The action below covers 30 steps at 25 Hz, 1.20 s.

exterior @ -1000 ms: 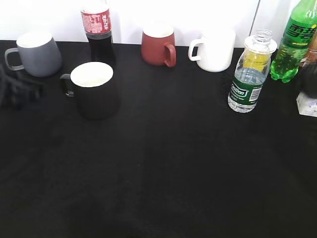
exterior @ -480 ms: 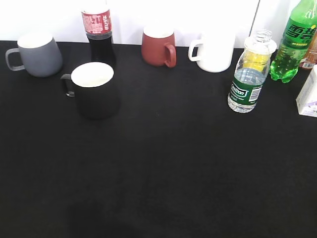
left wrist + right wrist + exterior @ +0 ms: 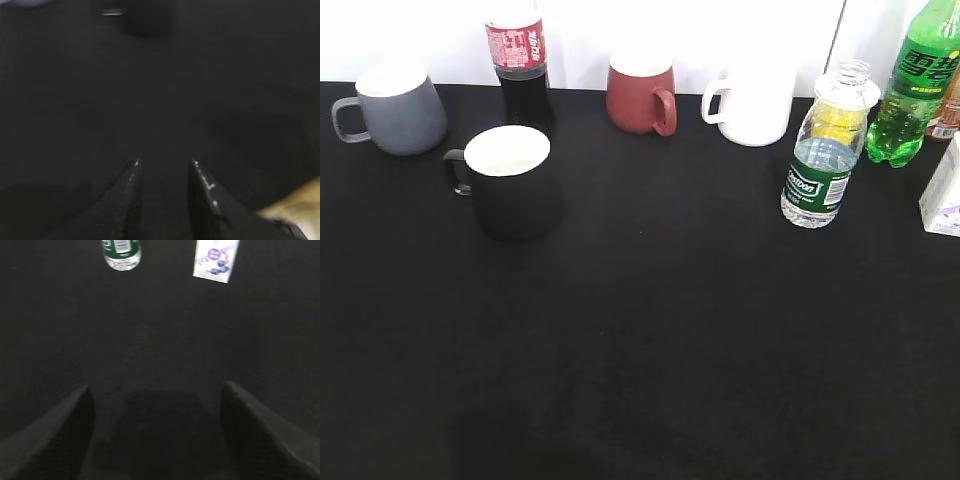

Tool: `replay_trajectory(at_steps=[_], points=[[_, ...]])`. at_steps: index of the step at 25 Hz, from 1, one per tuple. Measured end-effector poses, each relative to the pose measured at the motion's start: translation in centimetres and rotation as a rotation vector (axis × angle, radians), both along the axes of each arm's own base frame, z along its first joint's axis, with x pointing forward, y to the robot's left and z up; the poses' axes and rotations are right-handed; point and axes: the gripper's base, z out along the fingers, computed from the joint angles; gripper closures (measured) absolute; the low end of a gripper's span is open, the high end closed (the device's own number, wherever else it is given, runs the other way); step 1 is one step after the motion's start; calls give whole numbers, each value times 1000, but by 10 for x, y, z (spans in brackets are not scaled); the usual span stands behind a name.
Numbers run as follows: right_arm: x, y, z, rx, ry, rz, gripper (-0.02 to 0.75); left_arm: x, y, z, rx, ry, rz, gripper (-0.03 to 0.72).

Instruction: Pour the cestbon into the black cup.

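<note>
The cestbon (image 3: 820,160), a small clear bottle with a dark green label and no cap, stands upright at the right back of the black table. Its base shows at the top of the right wrist view (image 3: 121,251). The black cup (image 3: 510,182), white inside, stands at the left with its handle pointing left. Neither gripper shows in the exterior view. My right gripper (image 3: 157,387) is wide open and empty over bare cloth, well short of the cestbon. My left gripper (image 3: 165,162) has its fingers a little apart, empty, over dark cloth.
Along the back stand a grey mug (image 3: 395,108), a red-labelled cola bottle (image 3: 518,65), a dark red mug (image 3: 640,95), a white mug (image 3: 750,100) and a green soda bottle (image 3: 915,85). A white carton (image 3: 945,190) stands at the right edge, also in the right wrist view (image 3: 215,260).
One second ago dark arm shapes showed at the left and right edges of the exterior view; both have drawn out of that view. The bottle and cups have not moved.
</note>
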Motion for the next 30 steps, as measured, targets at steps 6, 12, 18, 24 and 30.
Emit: replay_trajectory(at_steps=[6, 12, 18, 24, 30], points=[[0, 1, 0, 0, -3, 7, 144, -1, -1, 0, -1, -5, -21, 448], [-1, 0, 0, 5, -11, -46, 144, 0, 0, 0, 2, -10, 16, 449], [-15, -1, 0, 18, -97, -336, 145, -25, 11, 2, -79, -171, 306, 449], [-15, -1, 0, 19, -98, -348, 145, -26, 10, 1, -62, -180, 506, 449], [-15, -1, 0, 19, -98, -348, 146, -26, 10, 1, -61, -179, 518, 449]])
